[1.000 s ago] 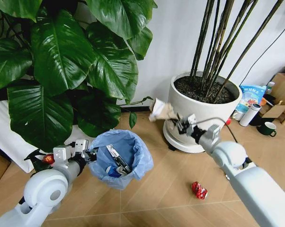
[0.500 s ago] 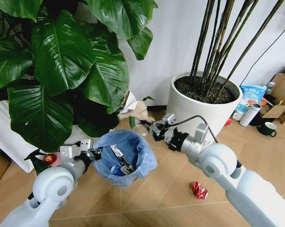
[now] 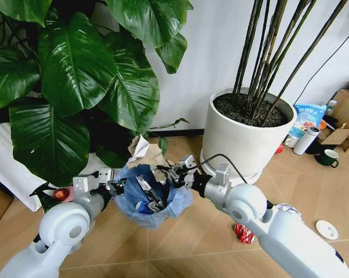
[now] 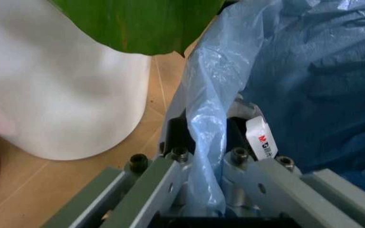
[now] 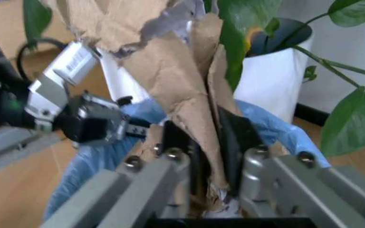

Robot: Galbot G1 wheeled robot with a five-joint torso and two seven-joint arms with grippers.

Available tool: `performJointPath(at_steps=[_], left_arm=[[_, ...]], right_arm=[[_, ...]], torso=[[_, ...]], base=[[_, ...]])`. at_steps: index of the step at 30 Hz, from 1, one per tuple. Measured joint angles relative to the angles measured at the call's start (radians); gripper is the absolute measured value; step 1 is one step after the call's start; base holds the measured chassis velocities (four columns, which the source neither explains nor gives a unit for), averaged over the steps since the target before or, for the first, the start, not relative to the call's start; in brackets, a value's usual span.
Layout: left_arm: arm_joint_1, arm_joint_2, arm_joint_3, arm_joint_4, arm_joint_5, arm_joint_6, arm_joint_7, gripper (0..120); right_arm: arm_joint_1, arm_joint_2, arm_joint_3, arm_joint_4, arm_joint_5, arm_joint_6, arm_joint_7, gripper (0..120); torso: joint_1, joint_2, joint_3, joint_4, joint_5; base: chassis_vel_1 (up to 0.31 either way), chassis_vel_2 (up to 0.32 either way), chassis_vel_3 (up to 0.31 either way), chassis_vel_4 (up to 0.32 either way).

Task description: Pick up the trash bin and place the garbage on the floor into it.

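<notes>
Crinkled light-blue plastic lines the trash bin [image 3: 150, 196], and the left gripper [image 3: 113, 186] has its jaws clamped over the rim, one finger inside the bag and one outside, so the liner is pinched between them; the left wrist view shows that fold of blue film running straight down between the jaws. I judge that hold is there to keep the bin off the floor with its mouth open and tilted toward the other arm. The right gripper [image 3: 173, 174] sits just at the far rim of the bin, jaws starting to open on a crumpled piece of brown and white paper [image 3: 145, 152], which sticks up and away from the jaws over the bin's back edge, close under the big green leaves [image 3: 82, 81]. From the right wrist view the paper [image 5: 169, 71] is still between the two fingers, with the blue bag [image 5: 265, 128] directly beyond them, so it looks lined up for a drop into the opening. A few flat wrappers [image 3: 148, 196] already lie inside the bin, below the jaws. A red crushed can [image 3: 243, 233] sits on the wooden floor [image 3: 192, 243] well apart from both grippers, beneath the right forearm, so the job seems only partly done.
</notes>
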Motion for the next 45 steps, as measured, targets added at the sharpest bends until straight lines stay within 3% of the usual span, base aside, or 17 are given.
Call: performJointPath(at_steps=[14,23,35,45], left_arm=[[0.004,0.004,-0.007,-0.012,0.000,0.000,-0.003,0],[0.009,0.010,-0.013,-0.022,0.000,-0.001,-0.005,0],[0.016,0.007,-0.022,-0.023,0.001,-0.001,-0.005,0],[0.046,-0.002,-0.034,-0.037,0.003,-0.001,-0.004,0]], right_arm=[[0.015,-0.005,0.001,-0.035,-0.039,0.029,-0.014,61],[-0.003,-0.010,0.028,-0.022,-0.045,0.038,-0.012,98],[-0.033,-0.041,0.166,0.017,-0.010,0.028,0.004,100],[-0.163,-0.065,0.318,0.008,-0.027,-0.005,0.050,100]], torso=[[0.000,0.000,0.000,-0.0001,0.0001],[0.000,0.000,0.000,0.0000,0.0001],[0.000,0.000,0.000,-0.0001,0.0001],[0.000,0.000,0.000,0.0000,0.0003]], base=[[0.000,0.000,0.000,0.000],[0.000,0.000,0.000,0.000],[0.000,0.000,0.000,0.000],[0.000,0.000,0.000,0.000]])
